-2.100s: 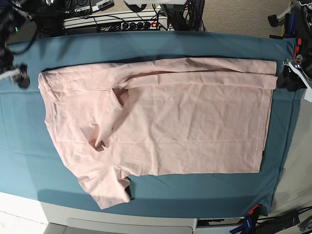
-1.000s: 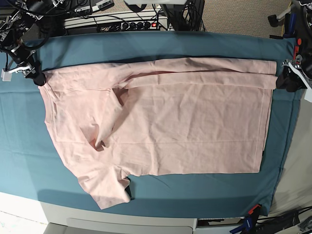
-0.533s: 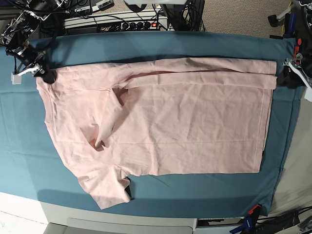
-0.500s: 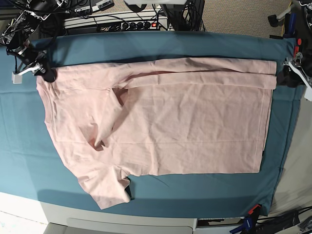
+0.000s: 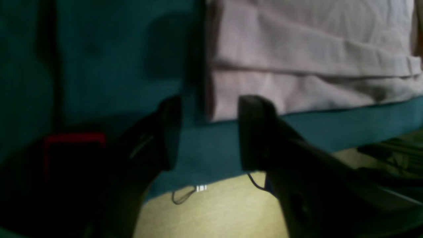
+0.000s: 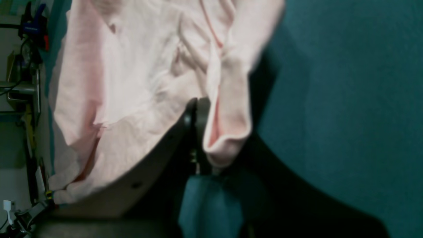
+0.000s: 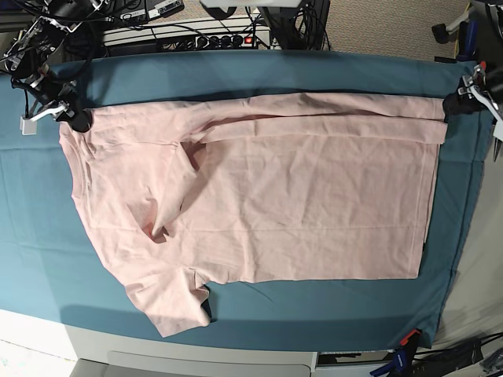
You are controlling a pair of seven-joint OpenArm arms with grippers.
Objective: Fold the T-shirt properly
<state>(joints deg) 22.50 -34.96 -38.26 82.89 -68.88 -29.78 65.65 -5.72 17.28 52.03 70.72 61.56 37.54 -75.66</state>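
The pale pink T-shirt (image 7: pixel 275 188) lies plain side up on the teal table cloth (image 7: pixel 314 71), neck end at the left and hem at the right. Its far long edge is folded over. One sleeve sticks out at the front left. My right gripper (image 7: pixel 76 120) is at the shirt's far left corner. In the right wrist view this gripper (image 6: pixel 211 148) is shut on a fold of the T-shirt (image 6: pixel 132 66). My left gripper (image 7: pixel 456 102) is at the far right hem corner. In the left wrist view it (image 5: pixel 206 132) is open, with the T-shirt's (image 5: pixel 297 49) corner just beyond its fingertips.
A power strip with cables (image 7: pixel 189 35) lies behind the table's far edge. A clamp (image 7: pixel 405 342) holds the cloth at the front right corner, and a red clamp (image 5: pixel 74 138) sits beside my left gripper. The table's white front edge (image 7: pixel 78 345) shows below the cloth.
My right gripper moved rightward to the shirt's far left corner and closed on it. My left gripper moved along the hem toward the far right corner.
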